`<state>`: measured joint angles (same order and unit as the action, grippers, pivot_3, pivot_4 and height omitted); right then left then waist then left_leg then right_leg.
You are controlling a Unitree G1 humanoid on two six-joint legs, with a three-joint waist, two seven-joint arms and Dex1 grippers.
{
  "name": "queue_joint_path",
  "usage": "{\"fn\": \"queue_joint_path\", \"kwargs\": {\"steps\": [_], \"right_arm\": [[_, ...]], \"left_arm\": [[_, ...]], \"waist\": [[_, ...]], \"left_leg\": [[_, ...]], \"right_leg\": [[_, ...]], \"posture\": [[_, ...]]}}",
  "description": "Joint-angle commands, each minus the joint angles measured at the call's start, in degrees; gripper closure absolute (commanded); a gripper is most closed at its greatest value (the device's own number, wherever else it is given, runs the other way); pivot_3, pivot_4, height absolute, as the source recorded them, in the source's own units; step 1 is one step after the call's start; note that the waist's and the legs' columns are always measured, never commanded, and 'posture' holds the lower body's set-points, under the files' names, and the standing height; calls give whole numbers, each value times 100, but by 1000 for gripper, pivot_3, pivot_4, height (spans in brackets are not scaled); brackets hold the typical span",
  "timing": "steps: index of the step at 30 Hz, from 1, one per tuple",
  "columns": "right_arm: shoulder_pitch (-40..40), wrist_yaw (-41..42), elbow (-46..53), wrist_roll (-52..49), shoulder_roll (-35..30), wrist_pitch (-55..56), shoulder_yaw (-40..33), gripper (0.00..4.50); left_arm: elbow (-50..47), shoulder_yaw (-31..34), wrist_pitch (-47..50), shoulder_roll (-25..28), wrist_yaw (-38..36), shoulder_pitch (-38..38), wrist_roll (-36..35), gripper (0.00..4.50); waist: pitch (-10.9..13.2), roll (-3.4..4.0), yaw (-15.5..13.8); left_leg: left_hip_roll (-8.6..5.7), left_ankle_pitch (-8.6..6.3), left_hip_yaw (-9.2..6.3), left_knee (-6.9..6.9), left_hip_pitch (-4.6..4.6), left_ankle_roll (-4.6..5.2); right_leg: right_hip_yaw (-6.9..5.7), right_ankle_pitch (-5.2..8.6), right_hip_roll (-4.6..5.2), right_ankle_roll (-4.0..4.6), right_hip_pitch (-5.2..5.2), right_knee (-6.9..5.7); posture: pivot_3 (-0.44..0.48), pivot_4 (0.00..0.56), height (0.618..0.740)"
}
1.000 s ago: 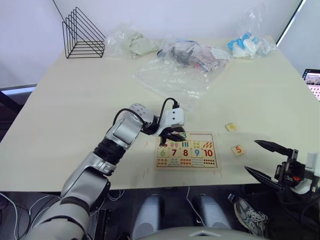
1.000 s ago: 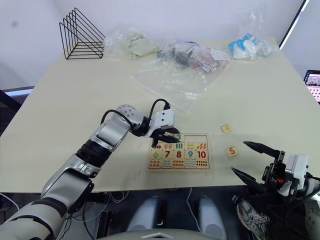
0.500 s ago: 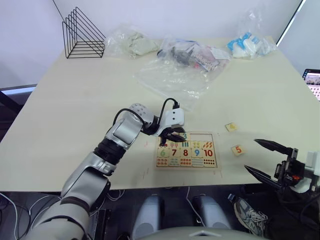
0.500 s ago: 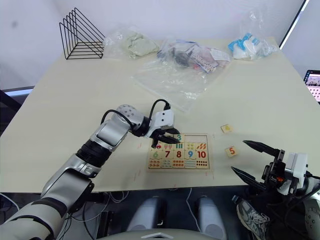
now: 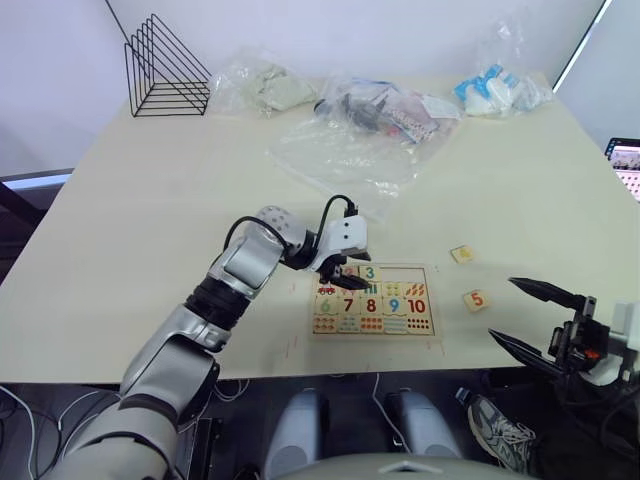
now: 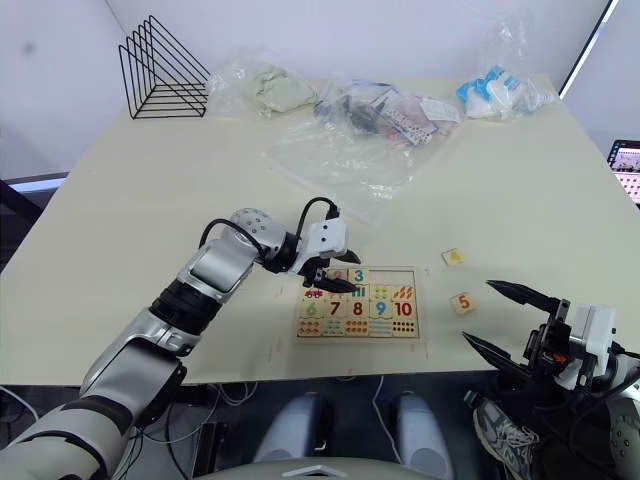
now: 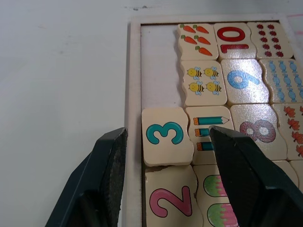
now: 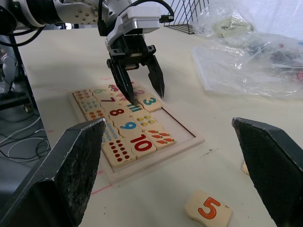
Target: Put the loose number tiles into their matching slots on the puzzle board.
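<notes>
The puzzle board [image 5: 405, 273] lies near the table's front edge, with its lower rows full of number and picture tiles. My left gripper [image 5: 340, 283] hovers open over the board's top row. The 3 tile [image 7: 168, 135] lies flat between its fingers [image 7: 111, 161], with a gap on each side, and the 2 tile [image 7: 170, 201] sits in the row beside it. The slots [image 7: 158, 61] beyond the 3 are bare. Two loose tiles rest on the table right of the board: the 5 tile [image 5: 475, 298] and a tile with a yellow digit [image 5: 461, 254]. My right gripper [image 5: 502, 308] stands open and empty at the front right edge.
Clear plastic bags [image 5: 350, 150] are spread behind the board, with more bags [image 5: 265, 88] and a blue-and-white one [image 5: 495, 90] along the back. A black wire rack [image 5: 165, 70] stands at the back left. The table's front edge runs just under the board.
My left gripper has opened wider around the 3 tile, which now shows whole in the top row. The right gripper has not moved.
</notes>
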<state>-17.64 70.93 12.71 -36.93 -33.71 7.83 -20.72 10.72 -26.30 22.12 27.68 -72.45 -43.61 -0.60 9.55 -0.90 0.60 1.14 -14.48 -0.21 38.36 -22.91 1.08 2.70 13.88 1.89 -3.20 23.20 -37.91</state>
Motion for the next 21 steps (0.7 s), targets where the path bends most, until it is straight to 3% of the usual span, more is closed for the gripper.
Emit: {"fn": "queue_joint_path", "kwargs": {"steps": [1,6,9,12,13,14,21], "right_arm": [[-13,-25,182,-56,-26,30,-45,0],[-59,-82,238,-43,1,31,-41,0],[-81,-102,250,-45,9,37,-49,0],[-103,-107,252,-49,10,48,-57,0],[-106,-109,252,-52,7,48,-60,0],[-107,-111,251,-54,3,48,-62,0],[-128,-132,252,-62,-18,49,-96,0]], "left_arm": [[-237,557,275,-42,-212,-293,-611,1587],[228,848,-102,-123,-23,-422,-713,1587],[472,991,-553,-213,-55,-361,-794,2346],[599,953,-721,-169,-161,-297,-760,3604],[627,939,-760,-158,-199,-279,-759,4208],[653,914,-848,-137,-249,-257,-741,4429],[783,741,-1076,60,-564,-63,-595,4429]], "waist": [[0,0,-2],[-1,2,1],[-1,2,0],[-1,1,1],[-1,1,1],[-1,1,1],[-1,1,1]], "left_leg": [[0,0,-1,0,0,0],[0,0,-1,0,0,0],[0,0,-1,1,0,0],[0,0,-1,0,0,0],[0,0,-1,0,0,0],[0,0,-1,0,0,0],[0,0,-1,0,0,0]], "right_leg": [[-1,0,0,0,0,0],[-1,0,0,0,0,0],[-1,0,0,0,0,0],[-1,0,0,0,0,0],[-1,0,0,0,0,0],[-1,0,0,0,0,0],[-1,0,-1,0,0,-1]], "posture": [[0,150,740],[0,150,740],[0,150,740],[0,150,740],[0,150,740],[0,150,740],[0,150,740]]}}
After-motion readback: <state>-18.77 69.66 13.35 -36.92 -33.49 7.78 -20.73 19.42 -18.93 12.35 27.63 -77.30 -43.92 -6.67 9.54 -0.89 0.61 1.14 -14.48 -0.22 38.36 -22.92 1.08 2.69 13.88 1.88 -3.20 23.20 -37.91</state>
